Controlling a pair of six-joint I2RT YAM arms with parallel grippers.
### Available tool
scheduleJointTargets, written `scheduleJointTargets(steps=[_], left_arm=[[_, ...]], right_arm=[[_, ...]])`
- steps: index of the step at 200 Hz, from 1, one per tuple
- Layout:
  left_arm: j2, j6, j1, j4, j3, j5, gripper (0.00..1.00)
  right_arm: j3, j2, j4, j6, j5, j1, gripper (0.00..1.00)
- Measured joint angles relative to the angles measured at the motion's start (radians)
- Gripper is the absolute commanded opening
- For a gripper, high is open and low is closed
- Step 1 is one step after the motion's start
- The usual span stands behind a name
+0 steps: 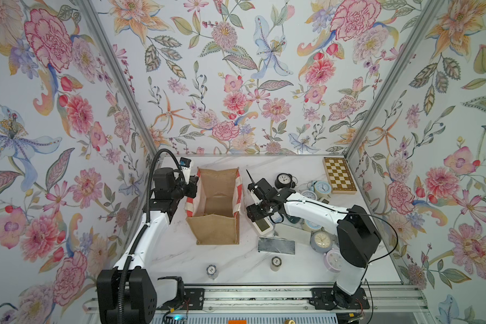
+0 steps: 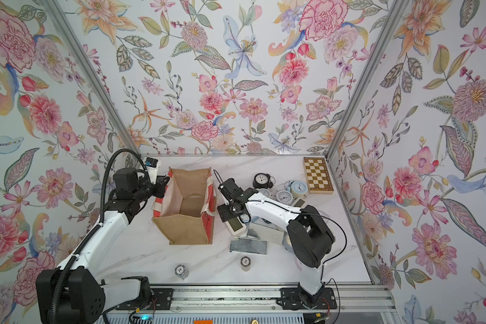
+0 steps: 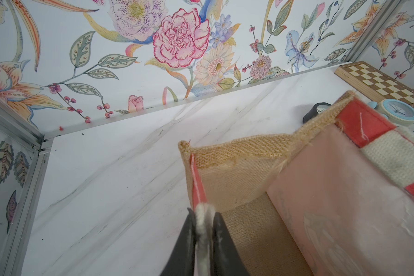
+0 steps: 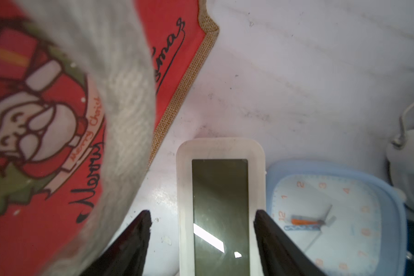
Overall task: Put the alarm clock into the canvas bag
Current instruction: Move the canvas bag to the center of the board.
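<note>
White digital alarm clock (image 4: 220, 205) is seen flat on the desk (image 1: 180, 252) beside the canvas bag (image 1: 213, 224), crowded by a blue square clock (image 4: 344, 191). It's straddled by wide right fingers (image 4: 134, 239); the bag's side rim is pinched by left fingers (image 3: 182, 243).

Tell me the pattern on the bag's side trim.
The canvas bag has side trim in broad red and white stripes; best in the left wrist view.

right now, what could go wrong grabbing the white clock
The open right gripper straddles the white clock; the blue clock right beside it could get caught. A bag strap hangs near those jaws and may snag on the lift. The left gripper pinches only the bag's side rim, which might slip.
</note>
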Motion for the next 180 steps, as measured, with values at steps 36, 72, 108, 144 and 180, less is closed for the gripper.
scheduleJointTargets(steps=[36, 72, 108, 144, 180], left_arm=[[0.0, 0.0, 0.0, 0.003, 0.0, 0.002, 0.18], [0.0, 0.0, 0.001, 0.003, 0.0, 0.019, 0.19], [0.0, -0.001, 0.005, 0.006, -0.006, 0.023, 0.19], [0.0, -0.001, 0.006, 0.006, -0.006, 0.023, 0.2], [-0.002, -0.001, 0.007, 0.006, -0.006, 0.023, 0.2]], right_arm=[[0.069, 0.081, -0.001, -0.011, -0.003, -0.016, 0.78], [0.092, 0.13, -0.002, -0.023, 0.003, -0.02, 0.81], [0.095, 0.146, -0.008, -0.023, 0.004, -0.019, 0.81], [0.094, 0.146, -0.035, -0.015, 0.008, -0.008, 0.85], [0.077, 0.145, -0.056, 0.002, 0.011, 0.016, 0.83]])
